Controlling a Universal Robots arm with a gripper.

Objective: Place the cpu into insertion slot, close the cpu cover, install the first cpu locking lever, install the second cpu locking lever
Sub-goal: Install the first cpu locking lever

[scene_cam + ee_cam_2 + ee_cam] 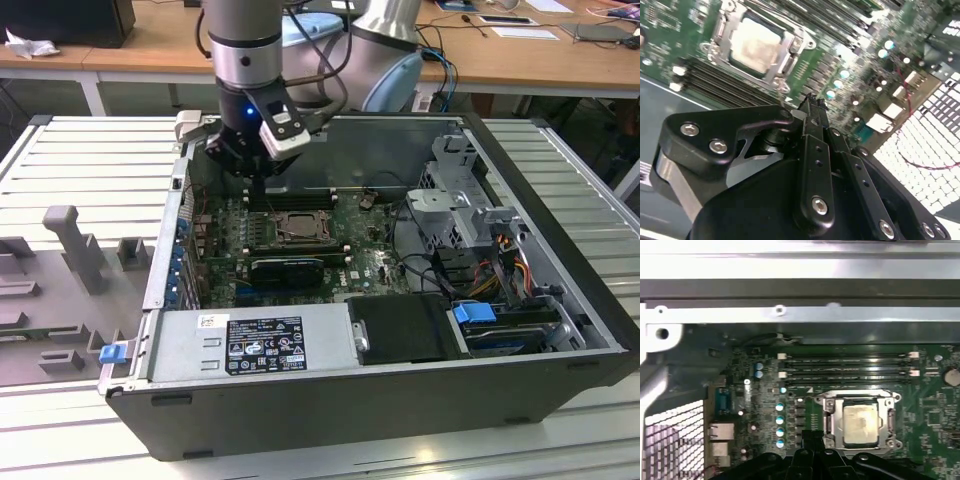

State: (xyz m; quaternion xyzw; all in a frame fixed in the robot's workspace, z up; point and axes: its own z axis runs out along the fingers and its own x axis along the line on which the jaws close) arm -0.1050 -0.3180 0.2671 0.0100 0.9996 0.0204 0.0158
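The cpu (pixel 858 423) lies in the insertion slot (pixel 897 397), with the cpu cover (pixel 888 415) down around it. The gripper (pixel 812 437) hangs just beside the slot, above the green board (pixel 765 405) — its 2 fingers pressed together, holding nothing.

On the exterior view's clock face, I read the insertion slot (pixel 272 230) as mid-board inside the case (pixel 350 420). The cpu (pixel 860 424) lies in it, and the cpu cover (pixel 829 416) seems to lie flat over its edges. From the slot, the memory slots (pixel 290 198) sit at 12 o'clock, the heatsink (pixel 287 268) at 6 and the drive cage (pixel 455 205) at 3. The gripper (pixel 257 186) hangs near 11.
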